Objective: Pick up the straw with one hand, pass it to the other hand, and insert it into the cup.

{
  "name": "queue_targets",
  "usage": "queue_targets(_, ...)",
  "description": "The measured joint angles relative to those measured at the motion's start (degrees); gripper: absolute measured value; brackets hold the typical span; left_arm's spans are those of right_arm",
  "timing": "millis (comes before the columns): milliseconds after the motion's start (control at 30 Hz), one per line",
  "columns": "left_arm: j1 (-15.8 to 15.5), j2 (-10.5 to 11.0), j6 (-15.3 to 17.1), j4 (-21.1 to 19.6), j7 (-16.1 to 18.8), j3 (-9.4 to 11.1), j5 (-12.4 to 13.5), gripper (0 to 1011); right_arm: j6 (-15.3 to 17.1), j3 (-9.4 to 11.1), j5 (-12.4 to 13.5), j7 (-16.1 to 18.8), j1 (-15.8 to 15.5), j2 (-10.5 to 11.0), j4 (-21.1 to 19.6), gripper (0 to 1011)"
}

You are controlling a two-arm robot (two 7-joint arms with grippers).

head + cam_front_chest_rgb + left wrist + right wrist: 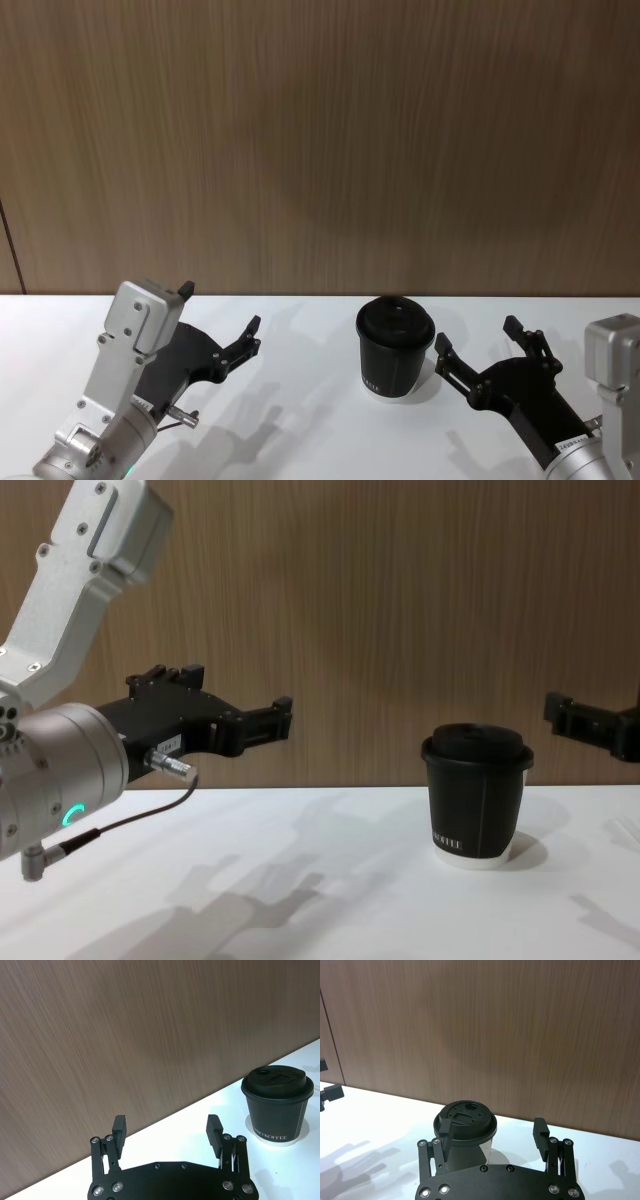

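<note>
Between left pincer (pixel 221 306) and right pincer (pixel 477 335), cup (pixel 393 360) upright, nearer right

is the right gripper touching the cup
Apart. The chest view shows a clear gap between the right gripper, held up off the table, and the cup.
</note>
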Motion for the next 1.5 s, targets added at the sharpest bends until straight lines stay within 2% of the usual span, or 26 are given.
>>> queue_targets(1500, 0.0, 0.0, 0.0, 0.0, 0.0, 0.0, 0.0, 1003, 0.0, 0.0, 0.0, 0.0, 0.0, 0.0, 0.0, 1001)
